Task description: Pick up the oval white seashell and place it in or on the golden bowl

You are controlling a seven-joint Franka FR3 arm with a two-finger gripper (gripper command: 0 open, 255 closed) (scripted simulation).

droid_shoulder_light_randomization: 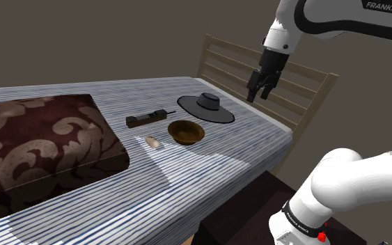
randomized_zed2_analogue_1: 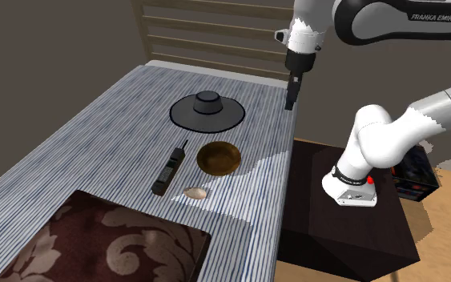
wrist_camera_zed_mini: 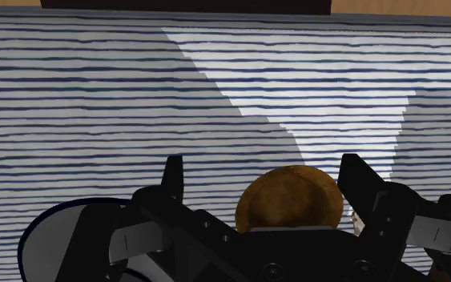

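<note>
The small oval pale seashell (droid_shoulder_light_randomization: 154, 142) (randomized_zed2_analogue_1: 195, 193) lies on the striped bed cover, just beside the brown-gold bowl (droid_shoulder_light_randomization: 186, 131) (randomized_zed2_analogue_1: 219, 158) on the cushion's side. The bowl stands upright and empty. My black gripper (droid_shoulder_light_randomization: 258, 95) (randomized_zed2_analogue_1: 290, 100) hangs open high above the bed's edge, past the hat and well away from the shell. In the wrist view the gripper (wrist_camera_zed_mini: 263, 172) has its fingers apart with nothing between them, and the bowl (wrist_camera_zed_mini: 291, 200) shows far below, between them.
A dark wide-brimmed hat (droid_shoulder_light_randomization: 206, 106) (randomized_zed2_analogue_1: 207, 110) lies beyond the bowl. A dark slim remote-like bar (droid_shoulder_light_randomization: 144, 117) (randomized_zed2_analogue_1: 169, 168) rests beside the shell. A big maroon patterned cushion (droid_shoulder_light_randomization: 41, 146) (randomized_zed2_analogue_1: 111, 248) takes the bed's other end. A slatted headboard (droid_shoulder_light_randomization: 292, 76) stands behind the gripper.
</note>
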